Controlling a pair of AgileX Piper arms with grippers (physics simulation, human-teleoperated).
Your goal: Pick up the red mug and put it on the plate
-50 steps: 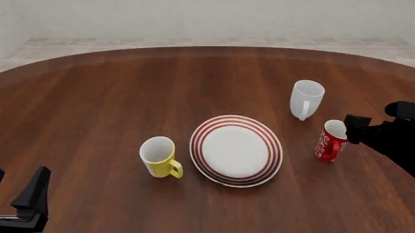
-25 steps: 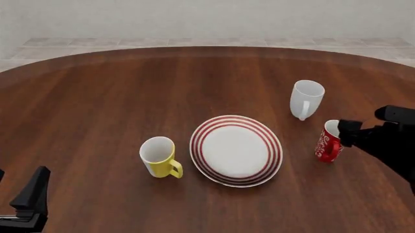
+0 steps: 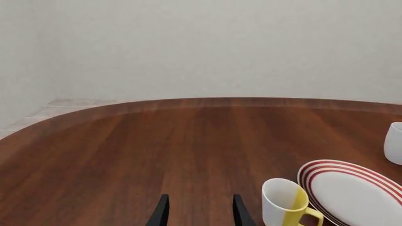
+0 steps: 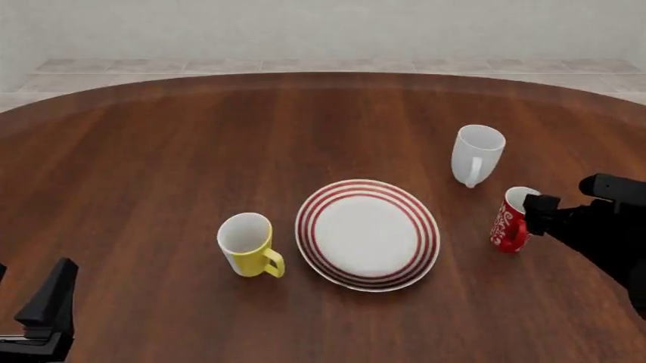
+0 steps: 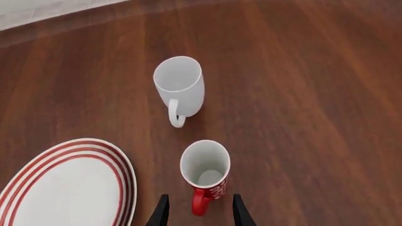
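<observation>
The red mug [image 4: 507,220] stands upright on the table [image 4: 181,151], to the right of the plate [image 4: 368,234] and apart from it, with bare wood between them. Your right gripper [image 5: 198,213] hangs just to the right of it, on its near side: in the right wrist view the two dark fingers [image 5: 161,213] stand spread, one on each side of the red handle [image 5: 200,203], which points back toward the arm. They are not pressing on the mug, so the jaws are open and hold nothing. You can see straight down into the mug's white inside there.

Nearest the camera in the front view, your left gripper [image 4: 45,311] sits low at the near left corner, well apart from everything. The left wrist view shows its fingertips [image 3: 161,213] parted with only bare tabletop between them, so it too is open and empty.

A little farther in, the yellow mug [image 4: 247,243] stands upright just left of the plate, near but not touching, its handle turned toward you and to the right. The plate lies flat at the middle of the table.

Beyond the red mug, the white mug [image 4: 474,154] stands upright, its handle facing the near side. The two mugs are near each other but apart.

At the back, the table's curved edge meets a pale tiled floor [image 4: 323,66] and a plain wall [image 4: 323,26].
</observation>
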